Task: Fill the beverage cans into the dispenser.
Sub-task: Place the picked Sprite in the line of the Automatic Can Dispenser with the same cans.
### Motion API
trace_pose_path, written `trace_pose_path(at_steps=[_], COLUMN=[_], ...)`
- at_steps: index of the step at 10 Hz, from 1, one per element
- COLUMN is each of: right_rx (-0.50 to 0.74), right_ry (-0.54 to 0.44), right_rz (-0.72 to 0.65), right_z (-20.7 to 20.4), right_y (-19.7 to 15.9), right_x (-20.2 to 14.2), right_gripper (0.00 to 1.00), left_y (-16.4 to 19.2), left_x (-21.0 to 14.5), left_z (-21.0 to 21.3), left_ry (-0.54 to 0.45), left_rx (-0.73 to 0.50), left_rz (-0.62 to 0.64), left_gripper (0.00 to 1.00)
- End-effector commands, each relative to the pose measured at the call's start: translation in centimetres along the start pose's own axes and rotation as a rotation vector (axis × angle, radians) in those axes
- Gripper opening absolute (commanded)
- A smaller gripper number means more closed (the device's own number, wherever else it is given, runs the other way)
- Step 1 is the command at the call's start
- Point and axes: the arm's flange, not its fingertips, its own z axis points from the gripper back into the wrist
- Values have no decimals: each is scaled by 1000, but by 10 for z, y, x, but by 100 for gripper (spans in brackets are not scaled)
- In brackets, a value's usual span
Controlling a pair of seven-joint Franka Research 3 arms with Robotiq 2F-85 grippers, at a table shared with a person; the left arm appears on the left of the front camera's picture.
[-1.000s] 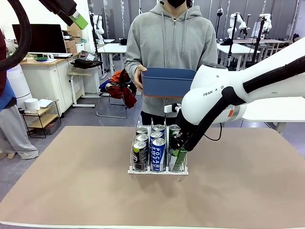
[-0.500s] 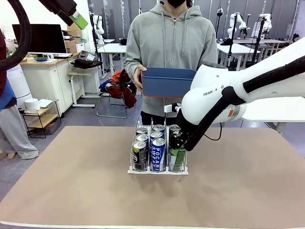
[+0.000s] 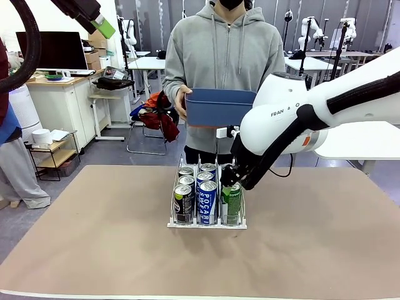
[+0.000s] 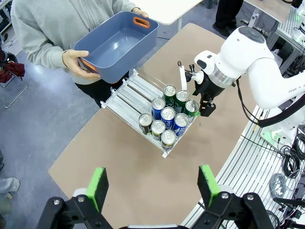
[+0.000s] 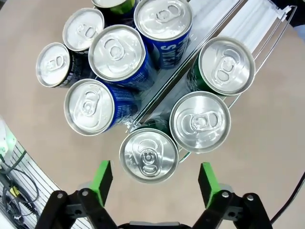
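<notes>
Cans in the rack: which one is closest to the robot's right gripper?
The front green can in the rack's right lane. The open right gripper hangs just above its top; the black cans and blue cans stand farther left.

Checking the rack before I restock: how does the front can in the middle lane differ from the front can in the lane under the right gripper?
The middle-lane front can is blue and white with Pocari print; the right-lane front can is green. The blue can stands clear of any gripper; the green one sits just below the open right gripper. Both stand upright with silver tops at the dispenser front lip.
</notes>
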Motion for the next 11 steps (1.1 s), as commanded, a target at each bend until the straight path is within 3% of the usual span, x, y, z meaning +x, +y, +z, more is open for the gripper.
trace_pose_path(at_steps=[1,5,6,11], right_rx=[30,89,31,31], right_ry=[-16,-109,-52,-52], right_rz=[-18,13,-21,-21], right_z=[10,39,27,27], right_y=[-3,-1,3,3], right_x=[-15,-34,-14,-14], right_gripper=[100,100,100,100], left_y=[1,1,1,1], left_x=[-1,-1,-1,-1], left_z=[-1,-1,-1,-1], left_ry=[-4,-4,-4,-4], left_rx=[11,11,11,11], left_rz=[8,8,8,8], left_gripper=[100,100,100,100])
